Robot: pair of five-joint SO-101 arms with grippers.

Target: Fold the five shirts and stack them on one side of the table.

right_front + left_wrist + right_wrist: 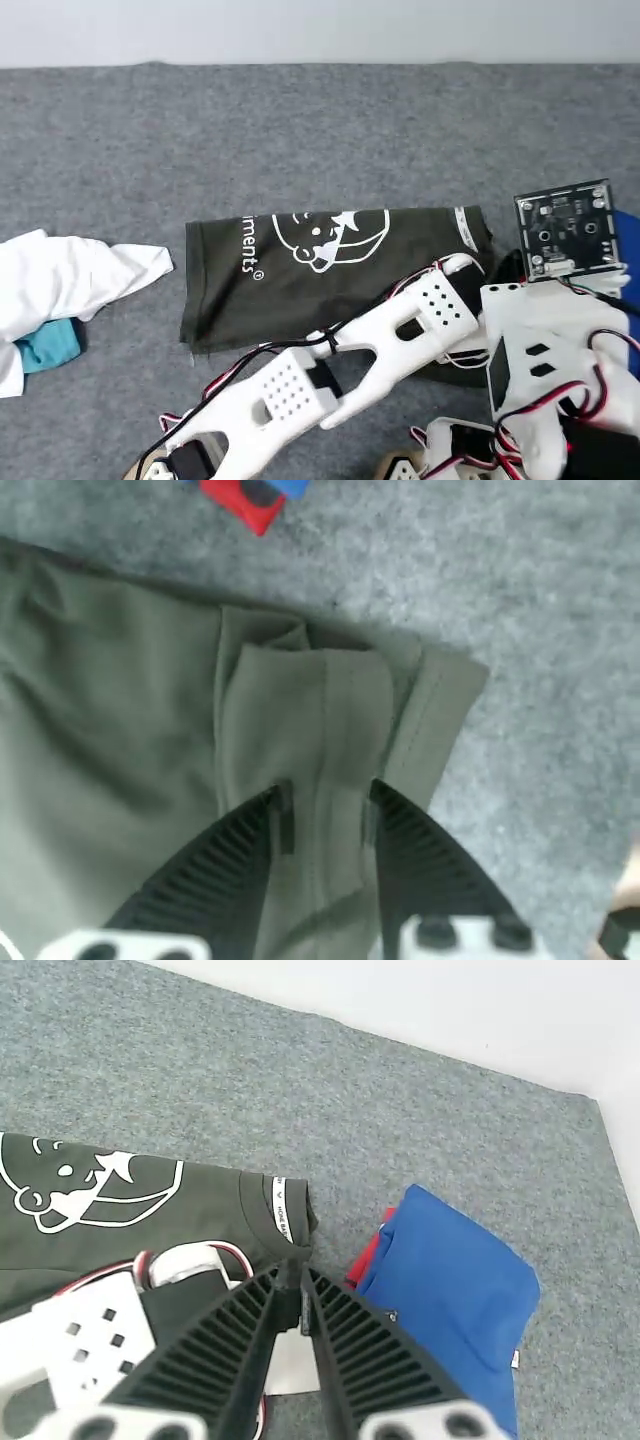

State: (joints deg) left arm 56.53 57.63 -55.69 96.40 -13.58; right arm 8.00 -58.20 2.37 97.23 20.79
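Grey felt table (300, 130): left gripper (322, 805) part open over dark shirt (290, 285), right gripper (294, 1295) closed.

Readable print from my end: white lettering (247, 245) on the dark shirt (230, 300), mid-table. It runs sideways beside a white cartoon graphic (330, 238) and ends in a small circled mark. The word is cut off at the shirt's far edge. White neck tape (281, 1210) at the collar carries small dark print, too small for me to read. The circuit board (568, 228) near the table's right edge has pale markings, illegible. The small white tag (515, 1360) on the blue shirt (450, 1270) is unreadable.
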